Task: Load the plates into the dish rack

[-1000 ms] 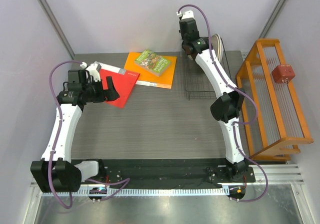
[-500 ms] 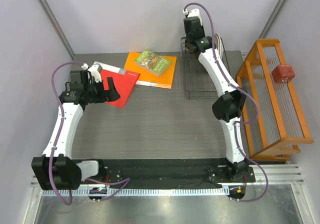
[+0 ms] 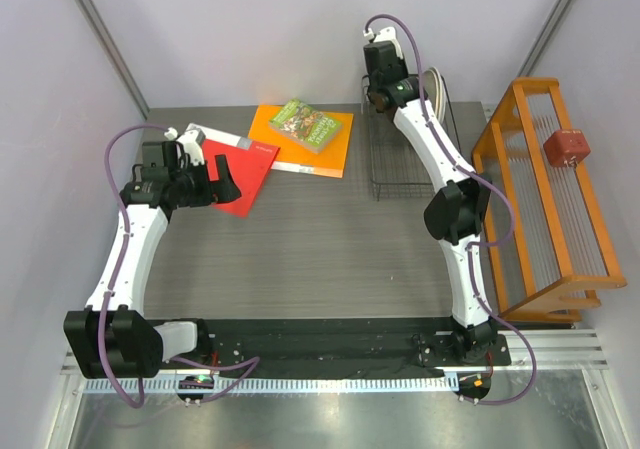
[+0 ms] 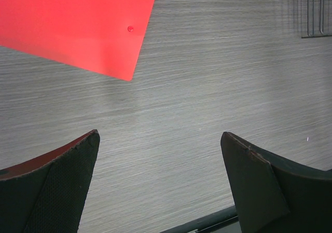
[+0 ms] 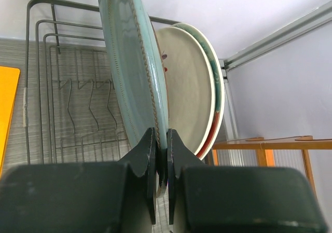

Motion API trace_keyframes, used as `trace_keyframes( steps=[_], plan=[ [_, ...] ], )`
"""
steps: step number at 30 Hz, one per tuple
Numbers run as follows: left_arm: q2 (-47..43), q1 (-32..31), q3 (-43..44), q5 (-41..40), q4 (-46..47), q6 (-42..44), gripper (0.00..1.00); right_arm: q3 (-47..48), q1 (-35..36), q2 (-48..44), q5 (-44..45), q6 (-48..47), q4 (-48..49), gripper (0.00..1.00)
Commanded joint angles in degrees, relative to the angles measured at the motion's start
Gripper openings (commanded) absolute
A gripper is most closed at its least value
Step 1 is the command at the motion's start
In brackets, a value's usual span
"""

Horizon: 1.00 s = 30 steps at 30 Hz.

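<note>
Plate (image 5: 129, 62), grey-green, stands on edge at dish rack (image 5: 72, 95), clenched by right tool (image 5: 161, 139); left tool (image 4: 160, 139) gapes, released.

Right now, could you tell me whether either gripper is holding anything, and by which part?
The right gripper holds the grey-green plate by its rim, which is pinched between the two fingers. The left gripper is open and holds nothing.
</note>
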Motion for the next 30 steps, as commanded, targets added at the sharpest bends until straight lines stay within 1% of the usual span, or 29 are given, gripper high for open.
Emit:
trace_keyframes(
  steps=[1, 12, 28, 29, 30],
  plan=[
    [0.1, -0.2, -0.3, 0.3, 2.2, -0.1, 1.0, 1.8, 0.1, -2.3, 5.1, -1.3, 9.5, 0.01],
    [-0.3, -0.2, -0.7, -0.8, 2.1, 0.2, 1.0, -3.5, 0.4, -1.8, 4.3, 1.5, 5.3, 0.01],
    [-0.7, -0.2, -1.3, -1.4, 2.0, 0.3, 0.99, -1.1, 0.4, 3.5, 4.5, 1.4, 5.0, 0.01],
    [-0.8, -0.2, -1.3, -1.4, 2.0, 0.2, 1.0, -0.6, 0.3, 3.8, 4.6, 1.3, 5.1, 0.02],
    [-0.8, -0.2, -1.4, -1.6, 1.9, 0.2, 1.0, -0.3, 0.4, 3.9, 4.7, 1.3, 5.1, 0.09]
  ],
)
